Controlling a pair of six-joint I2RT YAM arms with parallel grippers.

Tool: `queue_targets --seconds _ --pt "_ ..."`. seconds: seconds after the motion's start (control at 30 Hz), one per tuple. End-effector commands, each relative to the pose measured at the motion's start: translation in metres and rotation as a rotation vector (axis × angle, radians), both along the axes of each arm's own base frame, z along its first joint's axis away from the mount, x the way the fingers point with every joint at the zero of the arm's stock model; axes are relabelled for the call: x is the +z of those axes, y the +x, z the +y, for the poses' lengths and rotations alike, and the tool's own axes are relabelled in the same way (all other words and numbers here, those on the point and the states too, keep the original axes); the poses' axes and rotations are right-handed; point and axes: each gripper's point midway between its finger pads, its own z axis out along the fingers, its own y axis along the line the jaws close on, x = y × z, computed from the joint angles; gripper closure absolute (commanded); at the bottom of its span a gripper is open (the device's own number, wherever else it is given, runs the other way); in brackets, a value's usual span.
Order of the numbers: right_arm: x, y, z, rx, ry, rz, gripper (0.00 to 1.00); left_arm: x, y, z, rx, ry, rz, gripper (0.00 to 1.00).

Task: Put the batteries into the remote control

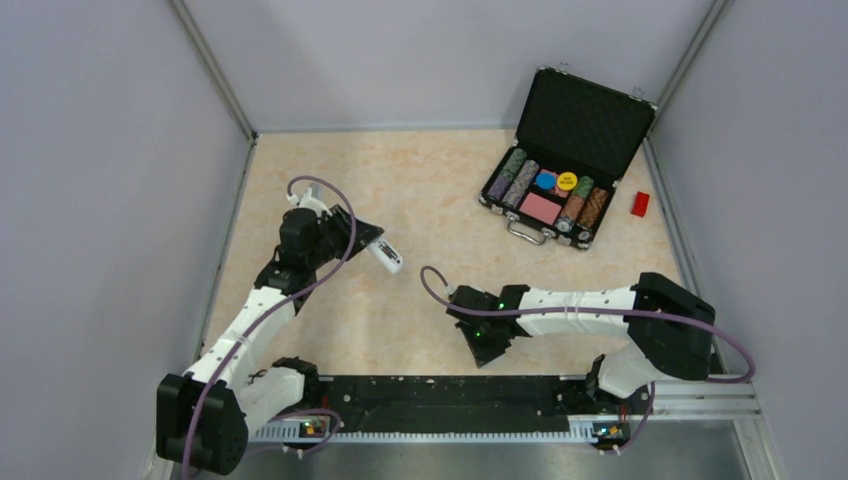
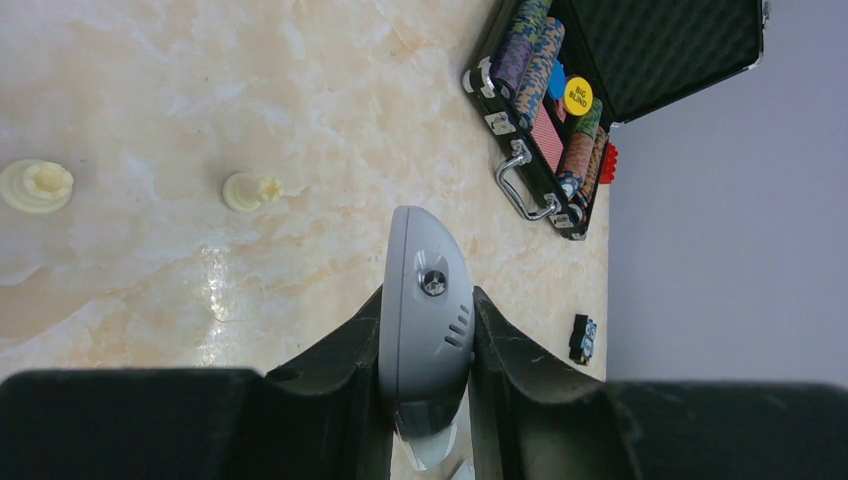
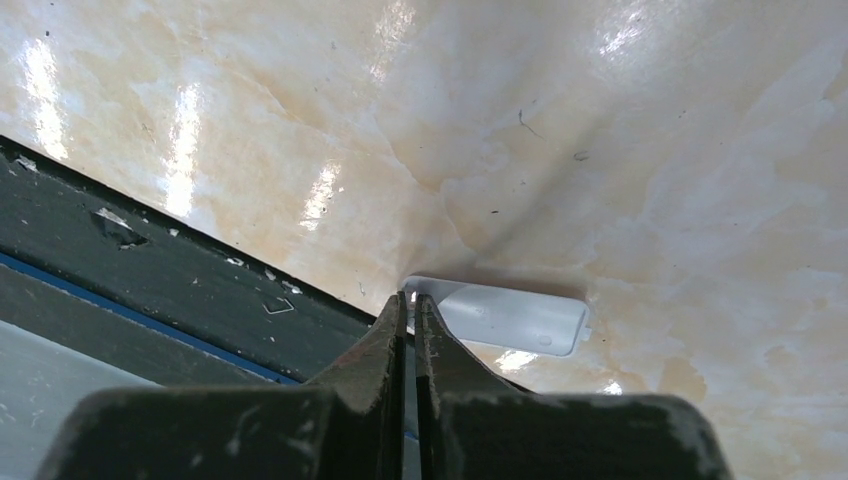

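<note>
The remote control [image 1: 386, 256], slim and white, is clamped between the fingers of my left gripper [image 1: 362, 236] above the left middle of the table. In the left wrist view its rounded end [image 2: 421, 250] sticks out past my left gripper [image 2: 428, 296], showing a small screw and vent slots. Low near the front rail, my right gripper [image 1: 486, 345] is shut. Its tips [image 3: 410, 300] meet at the left end of a small loose white cover piece [image 3: 512, 318] lying flat on the table. I cannot tell whether the cover's edge is pinched. The batteries show in the remote's open compartment.
An open black case of poker chips [image 1: 585, 120] stands at the back right, a red block [image 1: 640, 203] beside it. Two cream pegs [image 2: 36, 186] [image 2: 250, 191] and a small black figure [image 2: 583, 340] lie on the table. The black rail [image 3: 150, 260] runs just beside the cover.
</note>
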Motion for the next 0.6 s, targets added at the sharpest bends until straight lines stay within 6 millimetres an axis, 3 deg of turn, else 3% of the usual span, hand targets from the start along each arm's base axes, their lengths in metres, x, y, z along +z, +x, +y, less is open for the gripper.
queue_targets --seconds 0.0,0.17,0.27,0.4,0.57 --pt "0.012 0.006 0.018 0.01 0.05 -0.036 1.0 0.014 0.007 -0.003 -0.003 -0.04 -0.052 1.0" --pt "0.036 0.018 0.032 -0.02 0.128 -0.077 1.0 0.019 0.005 -0.004 -0.002 -0.058 -0.052 1.0" --pt "0.059 0.038 0.035 -0.069 0.181 -0.132 1.0 0.024 0.004 -0.004 -0.001 -0.075 -0.056 1.0" --pt "0.108 0.076 0.041 -0.162 0.321 -0.201 1.0 0.034 0.003 -0.007 -0.002 -0.12 -0.057 1.0" --pt "0.192 0.122 0.053 -0.259 0.559 -0.311 1.0 0.055 0.005 -0.018 -0.018 -0.244 -0.045 1.0"
